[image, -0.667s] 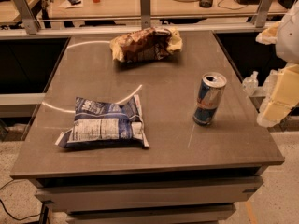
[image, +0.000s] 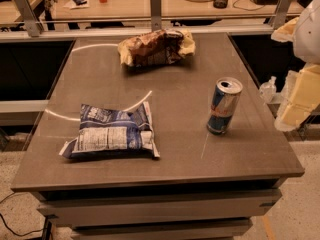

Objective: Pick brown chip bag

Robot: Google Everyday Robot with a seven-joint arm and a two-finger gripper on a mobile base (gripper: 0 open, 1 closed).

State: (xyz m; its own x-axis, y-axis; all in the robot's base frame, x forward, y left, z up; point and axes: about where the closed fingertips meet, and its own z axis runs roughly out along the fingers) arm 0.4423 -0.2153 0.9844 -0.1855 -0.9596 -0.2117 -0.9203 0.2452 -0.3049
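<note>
The brown chip bag (image: 155,47) lies crumpled at the far middle of the grey table (image: 185,154), dark reddish-brown with pale yellow ends. My gripper (image: 295,109) is a pale yellow shape at the right edge of the camera view, beyond the table's right side and above the floor. It is well to the right of the bag and nearer to me, and it touches nothing on the table.
A flat blue-and-white bag (image: 111,132) lies at the near left. An upright blue and silver can (image: 223,107) stands at the right, between my gripper and the table's middle. A rail and a cluttered desk (image: 150,4) run behind the table.
</note>
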